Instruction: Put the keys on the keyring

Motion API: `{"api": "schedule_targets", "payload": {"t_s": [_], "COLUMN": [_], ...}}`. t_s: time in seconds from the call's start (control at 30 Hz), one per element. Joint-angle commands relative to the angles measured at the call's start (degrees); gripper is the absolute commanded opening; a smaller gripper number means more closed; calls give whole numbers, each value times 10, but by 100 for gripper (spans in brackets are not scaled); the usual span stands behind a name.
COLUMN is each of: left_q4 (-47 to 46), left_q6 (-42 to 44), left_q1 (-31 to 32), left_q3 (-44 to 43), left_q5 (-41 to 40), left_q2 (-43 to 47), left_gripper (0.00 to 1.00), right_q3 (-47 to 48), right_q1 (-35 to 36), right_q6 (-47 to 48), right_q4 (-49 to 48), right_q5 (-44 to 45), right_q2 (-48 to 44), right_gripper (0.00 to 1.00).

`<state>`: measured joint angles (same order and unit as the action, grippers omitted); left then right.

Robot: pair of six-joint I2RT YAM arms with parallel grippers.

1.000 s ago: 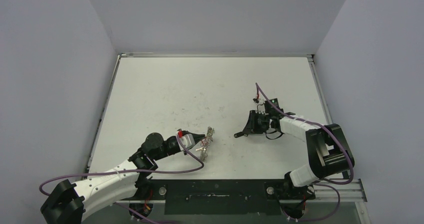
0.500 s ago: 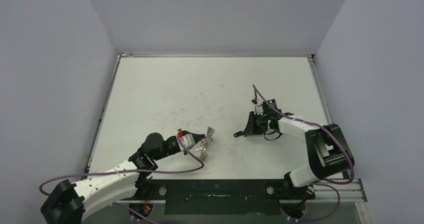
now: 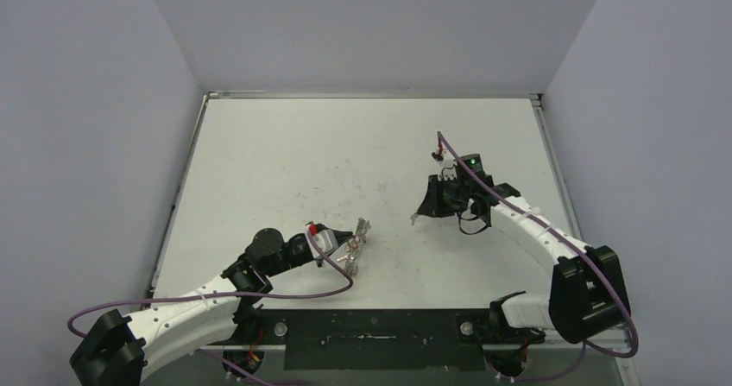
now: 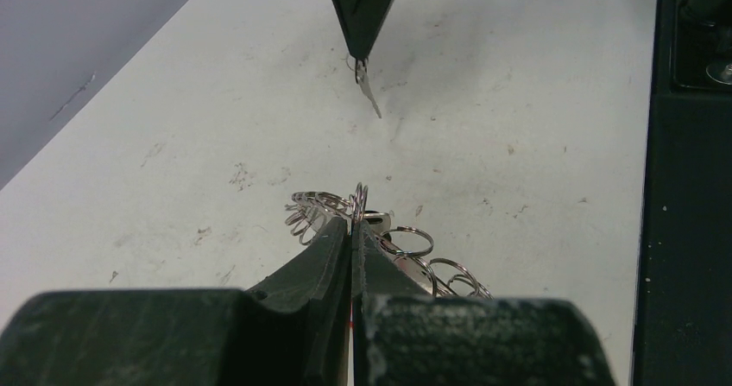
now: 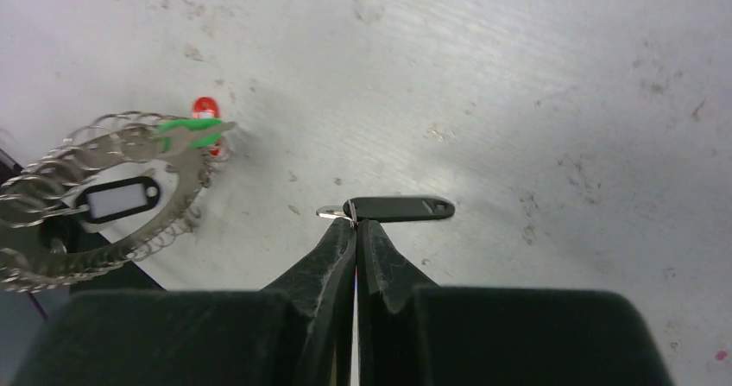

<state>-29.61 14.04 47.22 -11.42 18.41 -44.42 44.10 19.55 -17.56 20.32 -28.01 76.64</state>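
The keyring [image 3: 356, 241], a flat grey ring fringed with small wire loops, stands on edge with my left gripper [image 3: 343, 246] shut on it. In the left wrist view the keyring [image 4: 406, 243] fans out past the left gripper [image 4: 352, 224]. The right wrist view shows the keyring [image 5: 52, 256] at the left with its green tag [image 5: 194, 131]. My right gripper [image 5: 356, 224] is shut on one of the keys [image 5: 397, 208], black head to the right and silver blade to the left. The left wrist view shows the right gripper [image 4: 361, 53] with the key's blade [image 4: 369, 92] hanging under its tip.
White table [image 3: 285, 161] with grey walls on three sides and a black rail [image 3: 371, 330] along the near edge. Purple cables [image 3: 216, 297] loop along both arms. A black label holder [image 5: 121, 201] with a white insert lies within the keyring.
My right gripper has shut on the key and lifted, its elbow swinging right. The left arm and keyring have not moved.
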Motion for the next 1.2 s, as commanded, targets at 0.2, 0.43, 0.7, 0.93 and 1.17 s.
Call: {"api": "schedule_targets", "payload": {"t_s": [0.2,0.43,0.7,0.93,1.17], "left_q4": [-11,-11,-16,-25,-33], "left_q6": [-12,-21,-30,-31,-35], "left_q1": [5,6,7,7,9], "left_q3": [-45,-52,-55,-52,-51], "left_q5": [-17,-28,-31,-17,-12], "left_q2": [0,-10,-18,-20,-25], "left_gripper": [0,0,0,0,0], "right_q3": [123,176,189,205,226], "right_q1": [102,188,272,313,344], "right_q6": [63,121,171,155,149], "right_q4": [74,129,140,117,102], "right_q5": [-22,17,44,67,93], "right_q2": [-67,-55,-45,-20,7], "right_gripper": [0,0,0,0,0]}}
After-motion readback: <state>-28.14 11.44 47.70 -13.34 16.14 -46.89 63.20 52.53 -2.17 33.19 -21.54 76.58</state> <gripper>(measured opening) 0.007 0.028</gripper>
